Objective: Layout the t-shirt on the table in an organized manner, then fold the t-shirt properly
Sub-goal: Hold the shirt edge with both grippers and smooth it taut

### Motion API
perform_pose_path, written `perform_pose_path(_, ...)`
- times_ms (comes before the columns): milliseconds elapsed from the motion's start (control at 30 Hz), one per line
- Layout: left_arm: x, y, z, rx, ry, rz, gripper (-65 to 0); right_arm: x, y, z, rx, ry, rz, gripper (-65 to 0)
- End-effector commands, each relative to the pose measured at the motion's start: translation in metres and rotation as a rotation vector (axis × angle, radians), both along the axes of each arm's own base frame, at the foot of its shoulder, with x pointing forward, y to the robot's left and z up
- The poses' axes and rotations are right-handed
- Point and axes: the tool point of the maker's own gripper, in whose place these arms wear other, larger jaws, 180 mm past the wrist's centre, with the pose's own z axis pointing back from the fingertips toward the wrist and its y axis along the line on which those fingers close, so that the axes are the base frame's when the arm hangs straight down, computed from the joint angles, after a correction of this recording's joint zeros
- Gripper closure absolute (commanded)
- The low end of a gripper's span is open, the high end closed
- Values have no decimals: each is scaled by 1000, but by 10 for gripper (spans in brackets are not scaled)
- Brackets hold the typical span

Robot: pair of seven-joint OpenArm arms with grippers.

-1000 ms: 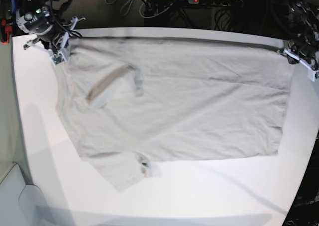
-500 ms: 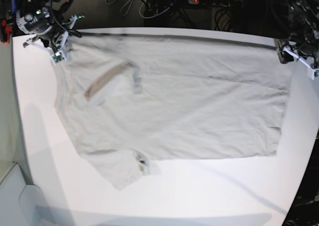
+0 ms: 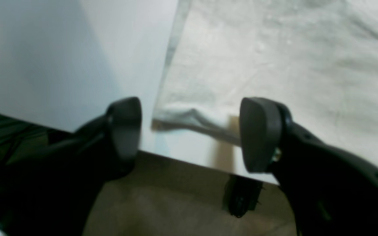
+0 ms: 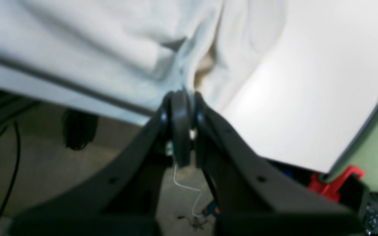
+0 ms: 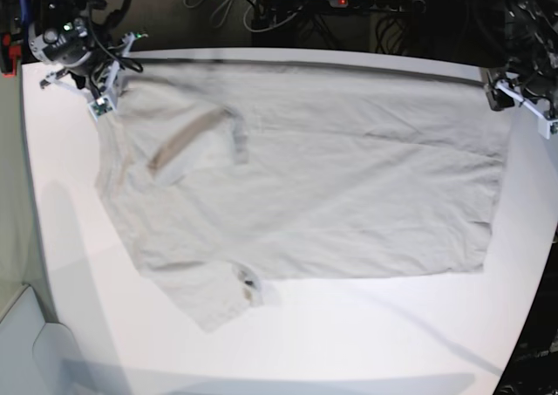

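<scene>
Left wrist view: our left gripper (image 3: 190,134) is spread wide, the t-shirt (image 3: 274,65) hem corner lying loose between its fingers on the table (image 3: 77,59). Right wrist view: our right gripper (image 4: 183,111) pinches cloth, probably to keep it taut. Base view: the shirt lies mostly flat mid-frame.

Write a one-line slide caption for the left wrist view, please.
Open left gripper poised over the t-shirt corner at the table edge.

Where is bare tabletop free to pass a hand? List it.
Free: the table strip in front of the t-shirt's near edge, and the margin beside the sleeves. Crowded: the far corners, where the left gripper and right gripper sit.
</scene>
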Motion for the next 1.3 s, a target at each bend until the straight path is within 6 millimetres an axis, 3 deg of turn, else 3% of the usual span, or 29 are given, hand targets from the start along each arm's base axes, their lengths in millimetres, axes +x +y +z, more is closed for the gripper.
perform_pose_path(0, 9, 8, 14, 30, -41, -6, -450, 2, -2, 4, -11, -11, 6, 0)
perform_pose_path(233, 6, 14, 17, 34, -49, 16, -450, 3, -1, 5, -9, -15, 12, 0)
perform_pose_path(533, 13, 24, 37, -6, -135, 31, -450, 8, -5, 8, -17, -27, 2, 0)
perform_pose_path(900, 13, 25, 37, -6, -137, 33, -450, 12, -4, 9, -16, -35, 5, 0)
perform_pose_path(1100, 13, 25, 37, -6, -137, 33, -450, 18, -6, 12, -20, -49, 1, -148)
perform_pose_path(1267, 14, 24, 37, -7, -138, 33, -450, 17, -17, 15, -34, -57, -31, -180)
